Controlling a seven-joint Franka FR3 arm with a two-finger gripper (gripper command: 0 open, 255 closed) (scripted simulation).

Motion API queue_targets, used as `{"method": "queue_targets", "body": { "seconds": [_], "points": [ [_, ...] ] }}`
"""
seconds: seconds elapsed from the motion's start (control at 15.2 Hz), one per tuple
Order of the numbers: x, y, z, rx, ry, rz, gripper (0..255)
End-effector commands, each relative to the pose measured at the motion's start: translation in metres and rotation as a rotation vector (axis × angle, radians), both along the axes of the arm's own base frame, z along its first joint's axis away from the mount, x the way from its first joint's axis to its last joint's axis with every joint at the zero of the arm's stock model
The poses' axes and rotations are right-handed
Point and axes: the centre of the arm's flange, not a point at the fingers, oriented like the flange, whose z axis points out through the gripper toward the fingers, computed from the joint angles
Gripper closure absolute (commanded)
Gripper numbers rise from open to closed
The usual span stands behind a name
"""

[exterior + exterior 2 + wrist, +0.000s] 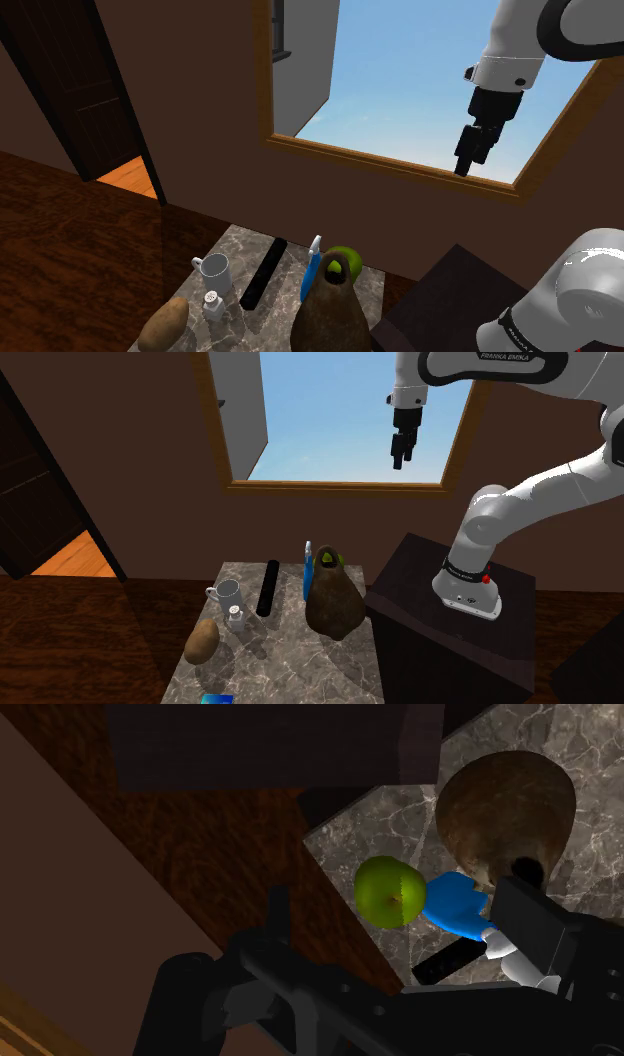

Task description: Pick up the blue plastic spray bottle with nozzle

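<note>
The blue spray bottle [310,273] with a white nozzle stands upright on the marble table [265,318], squeezed between a green apple [346,261] and a black bar [263,272]. In the second exterior view the bottle [308,578] is at the table's far side, just beside a brown vase [334,604]. My gripper [468,162] hangs high above, in front of the window, far from the bottle. Its fingers stand apart and hold nothing. Looking down from the wrist, the gripper [400,904] sees the bottle [455,902] standing between the apple [389,891] and the vase [505,809].
A white mug [226,592], a small shaker [236,617] and a potato [201,640] sit on the table's left part in the second exterior view. A blue item [217,699] shows at the near edge. The dark stand [440,607] is on the right.
</note>
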Motion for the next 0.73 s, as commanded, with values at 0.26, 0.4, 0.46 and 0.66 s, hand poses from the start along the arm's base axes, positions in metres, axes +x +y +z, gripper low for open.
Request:
{"method": "queue_targets", "body": {
  "seconds": [0.26,0.4,0.46,0.66],
  "points": [
    [0.008,0.040,-0.031,-0.005,-0.020,-0.117,0],
    [0.013,0.059,-0.047,-0.007,-0.030,-0.175,0],
    [0.017,0.069,-0.054,-0.008,-0.035,-0.204,0],
    [0.029,0.096,-0.078,-0.012,-0.050,-0.292,0]
  ]
}}
